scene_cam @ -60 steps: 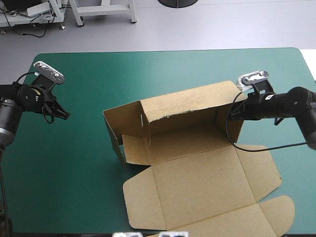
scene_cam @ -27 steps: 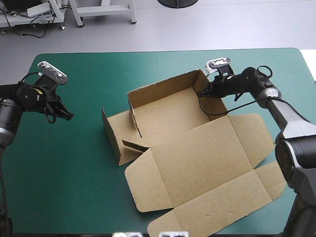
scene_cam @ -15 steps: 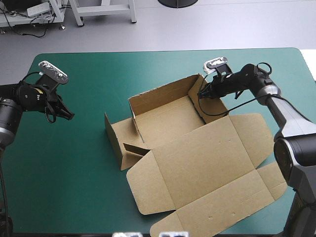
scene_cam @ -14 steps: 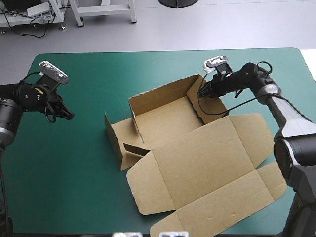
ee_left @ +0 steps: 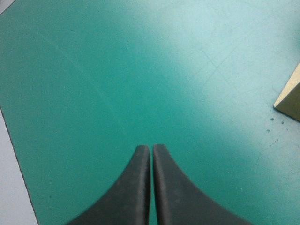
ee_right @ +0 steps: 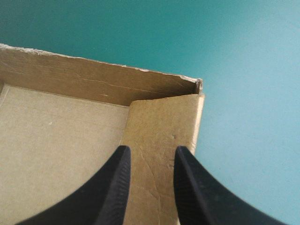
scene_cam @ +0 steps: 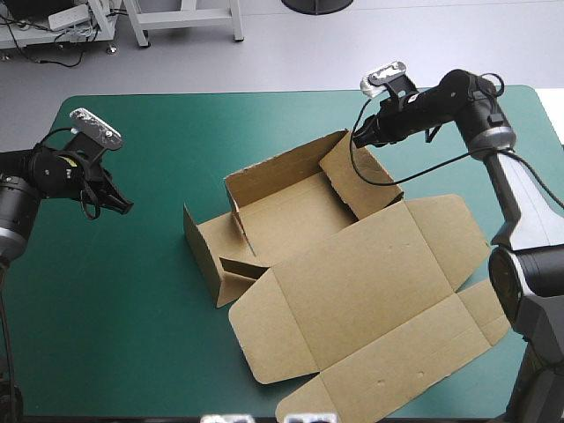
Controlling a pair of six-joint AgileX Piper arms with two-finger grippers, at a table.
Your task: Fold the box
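The brown box (scene_cam: 352, 291) lies mid-table as an open tray, its lid flat toward the near edge. The back wall (scene_cam: 273, 167) stands raised, and the right side flap (scene_cam: 339, 163) leans inward over the floor. My right gripper (scene_cam: 356, 138) hovers open at the box's far right corner. In the right wrist view, that gripper (ee_right: 150, 152) shows the flap (ee_right: 161, 126) and back wall (ee_right: 93, 82) under and ahead of its parted fingers. My left gripper (scene_cam: 125, 206) is shut over the cover well left of the box. The left wrist view shows this gripper (ee_left: 151, 148) holding nothing.
Teal-green cover (scene_cam: 123, 291) stretches between my left gripper and the box. The box's left wall (scene_cam: 201, 242) stands splayed outward with a small flap tucked beside it. A box corner (ee_left: 288, 98) shows far ahead of my left gripper. The lid's front flaps reach the table's near edge.
My right gripper has moved inward over the box's right flap toward the far right corner. The flap now leans further inward. The left arm has not moved.
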